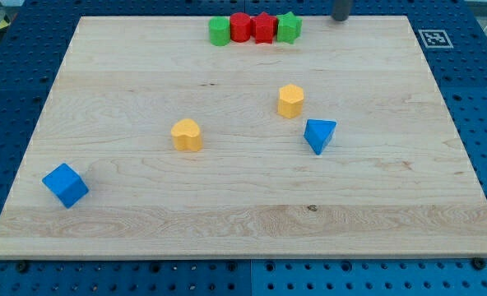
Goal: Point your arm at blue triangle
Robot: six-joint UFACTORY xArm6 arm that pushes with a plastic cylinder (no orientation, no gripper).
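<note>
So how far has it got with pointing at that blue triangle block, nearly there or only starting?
Only starting, by the look of it. Nothing looks done yet: my tip is at the view's top edge, right of the row of green and red blocks, far from the blue triangular block. What is left is the whole trip down the wooden board, past the yellow block just above the triangle.

A wooden board (243,222) lies on a blue pegboard table (482,99). On the board, a row of four touching blocks sits at the view's top edge: green block (219,31), red block (240,27), red block (263,28), green block (289,28). A yellow block (290,100) sits near the middle, the blue triangle (319,135) just below and to its right. Another yellow block (187,135) sits left of centre, and a blue cube (65,185) lies near the lower left corner.
</note>
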